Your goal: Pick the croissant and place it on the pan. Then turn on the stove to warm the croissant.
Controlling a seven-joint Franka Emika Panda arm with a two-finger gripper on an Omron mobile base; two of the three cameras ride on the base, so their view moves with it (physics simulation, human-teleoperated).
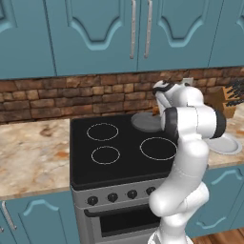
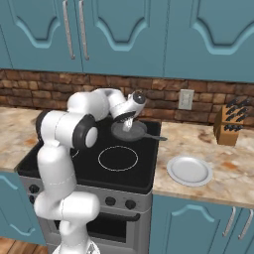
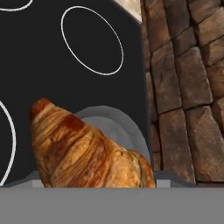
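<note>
We see the golden-brown, flaky, curved croissant [image 3: 83, 151] right at our gripper [image 2: 127, 124], its long axis running slantwise across the hand view, with the round dark grey frying pan [image 2: 135, 131] directly beneath it on the back right of the black glass-top stove [image 1: 119, 157]. Jaws appear closed on the pastry; release looks next.

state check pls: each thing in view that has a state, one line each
gripper: over the pan, croissant right at the fingertips; grip itself not visible
croissant: above the pan, contact unclear
pan: upright on the stove's back right burner
stove: no burner glowing
plate: flat on the counter
upper cabinets: doors closed
</note>
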